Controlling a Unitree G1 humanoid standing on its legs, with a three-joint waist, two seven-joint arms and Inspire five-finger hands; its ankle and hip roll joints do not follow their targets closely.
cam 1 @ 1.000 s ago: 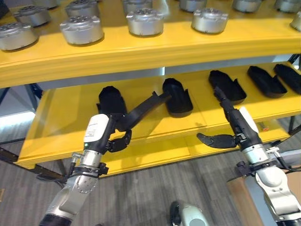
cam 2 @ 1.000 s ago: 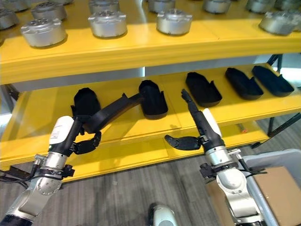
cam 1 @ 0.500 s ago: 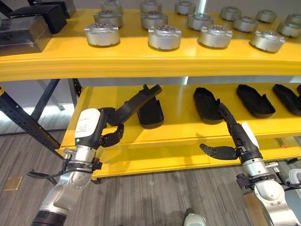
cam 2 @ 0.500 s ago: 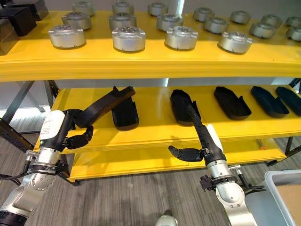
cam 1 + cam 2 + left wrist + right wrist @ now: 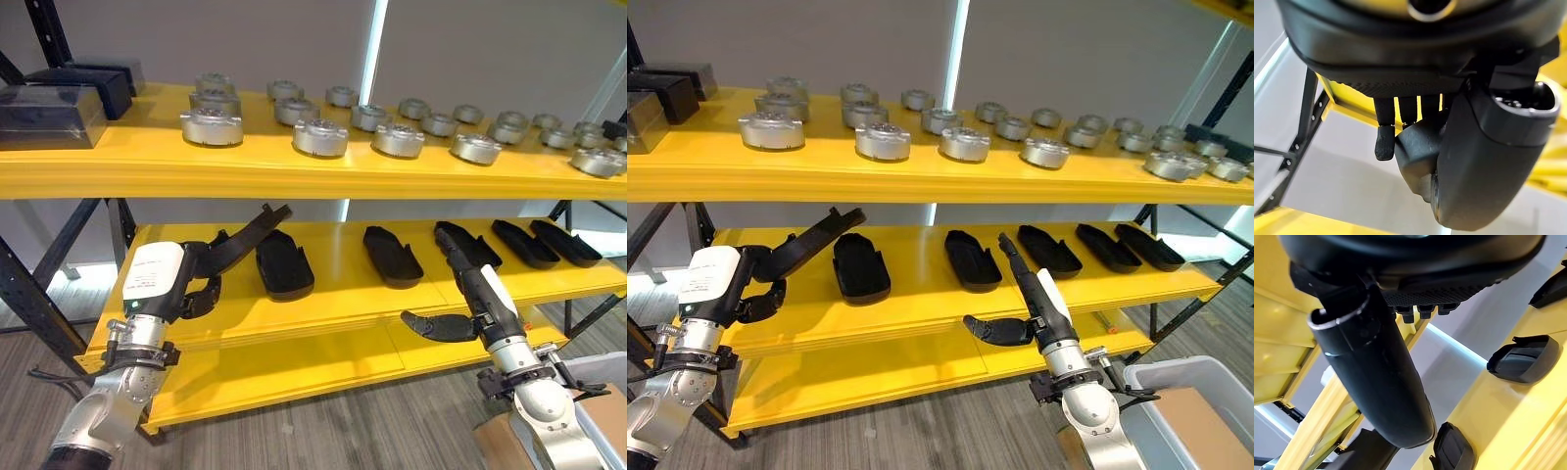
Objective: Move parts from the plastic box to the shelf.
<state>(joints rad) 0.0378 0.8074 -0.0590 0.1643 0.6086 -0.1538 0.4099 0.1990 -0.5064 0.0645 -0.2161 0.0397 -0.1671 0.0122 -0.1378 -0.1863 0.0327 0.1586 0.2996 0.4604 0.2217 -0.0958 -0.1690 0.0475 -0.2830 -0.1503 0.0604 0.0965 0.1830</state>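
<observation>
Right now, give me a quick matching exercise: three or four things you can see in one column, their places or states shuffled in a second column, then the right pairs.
Things:
1. long black plastic part
2. round silver metal parts
3. right hand
4. grey plastic box

Places or states:
A. on the top yellow shelf
B. on the floor beside the right arm
C. gripped in the left hand
D. fingers straight, holding nothing

Pairs: 1-C, 2-A, 3-D, 4-B
</observation>
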